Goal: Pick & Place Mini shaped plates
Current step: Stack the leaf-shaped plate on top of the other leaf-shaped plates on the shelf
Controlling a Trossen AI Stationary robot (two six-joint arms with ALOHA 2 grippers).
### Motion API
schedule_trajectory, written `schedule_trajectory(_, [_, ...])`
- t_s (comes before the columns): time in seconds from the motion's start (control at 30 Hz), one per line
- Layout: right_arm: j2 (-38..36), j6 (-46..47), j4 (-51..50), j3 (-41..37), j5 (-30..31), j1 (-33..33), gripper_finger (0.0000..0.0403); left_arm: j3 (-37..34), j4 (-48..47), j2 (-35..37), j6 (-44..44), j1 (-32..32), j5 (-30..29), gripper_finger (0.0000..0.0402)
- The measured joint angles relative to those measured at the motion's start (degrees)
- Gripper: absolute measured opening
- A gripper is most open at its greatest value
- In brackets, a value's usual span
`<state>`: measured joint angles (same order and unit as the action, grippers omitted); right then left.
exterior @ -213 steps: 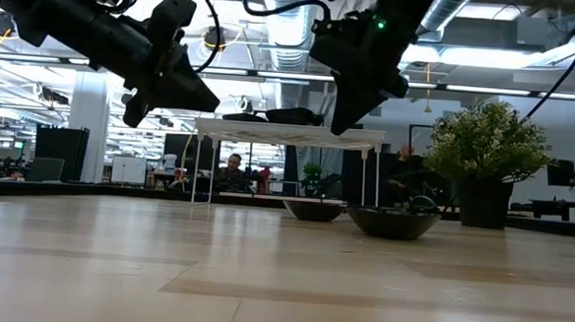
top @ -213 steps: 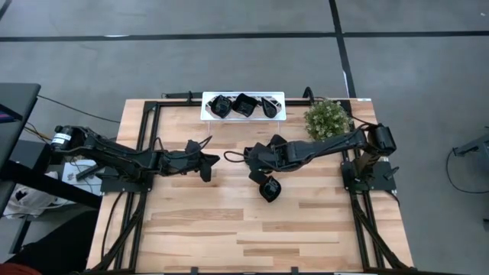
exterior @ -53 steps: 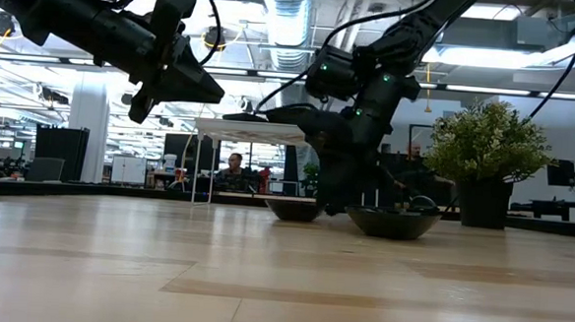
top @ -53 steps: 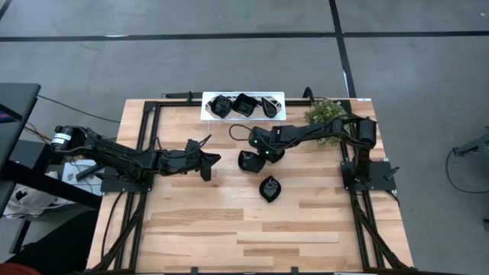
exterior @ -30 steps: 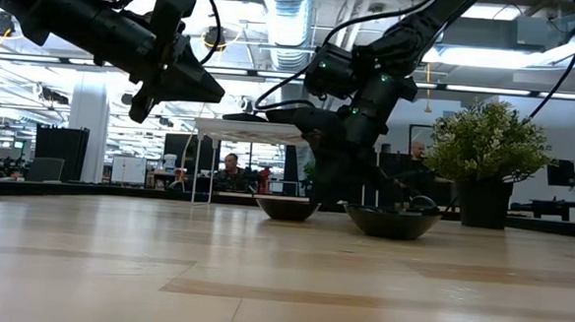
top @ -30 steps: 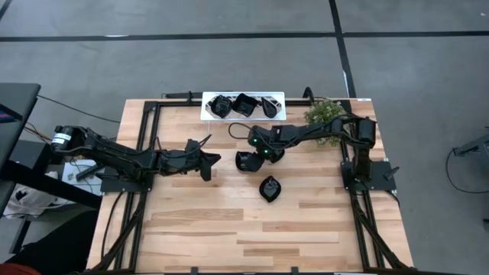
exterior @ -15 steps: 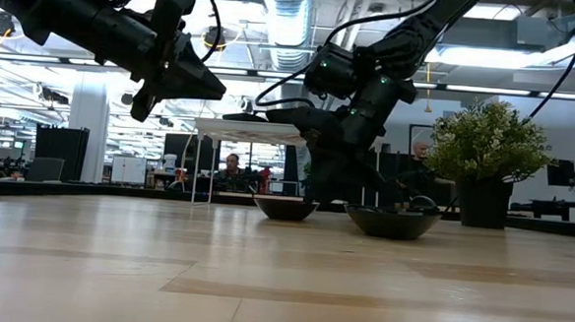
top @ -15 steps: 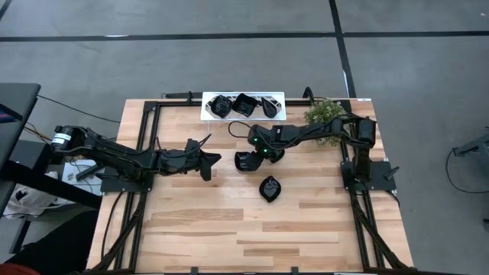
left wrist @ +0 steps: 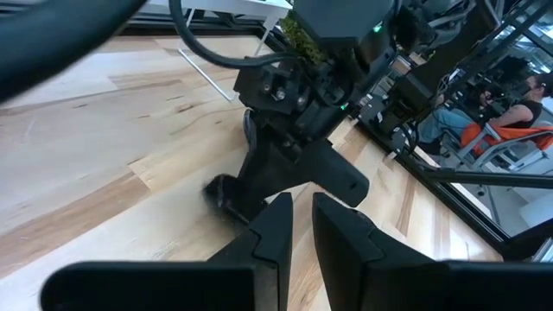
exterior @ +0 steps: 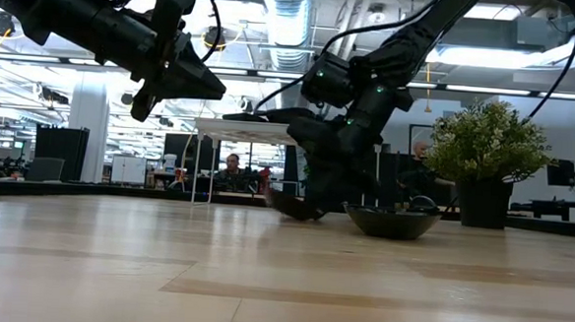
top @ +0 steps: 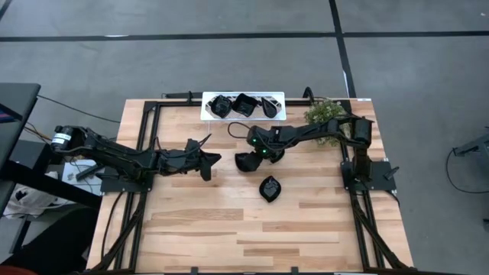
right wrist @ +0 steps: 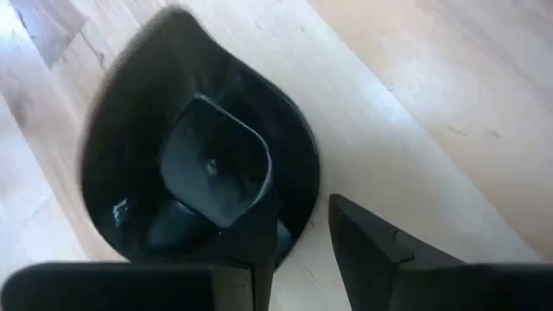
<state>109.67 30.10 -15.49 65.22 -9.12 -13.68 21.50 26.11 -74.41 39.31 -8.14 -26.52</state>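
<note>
The right gripper (right wrist: 298, 238) straddled the rim of a tilted black plate (right wrist: 199, 168) with part-open fingers, a shallow bite likely to slip.

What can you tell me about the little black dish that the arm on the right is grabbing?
The dish is small, glossy black and teardrop-shaped, rounded at one end and narrowing at the other, with a raised angular shape in its hollow. It looks like glazed ceramic or hard plastic. The right gripper straddles its rim, one finger inside and one outside. In the low view the dish sits tilted, one edge lifted off the wooden table, in front of the white tray.
</note>
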Motion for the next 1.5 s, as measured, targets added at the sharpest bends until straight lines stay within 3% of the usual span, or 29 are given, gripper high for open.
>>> schedule_trajectory(0.5, [-0.6, 0.5, 1.6, -0.2, -1.5, 0.0, 0.0095, 0.0, 0.3, 0.0, 0.0, 0.0, 0.0, 0.0049])
schedule_trajectory(1.0, [-0.6, 0.4, 1.9, -0.1, -1.6, -0.1, 0.0004, 0.0, 0.3, 0.0, 0.0, 0.0, 0.0, 0.0049])
schedule_trajectory(1.5, [-3.9, 1.3, 1.3, -0.1, -4.5, 0.9, 0.0002, 0.0, 1.0, 0.0, 0.0, 0.0, 0.0, 0.0049])
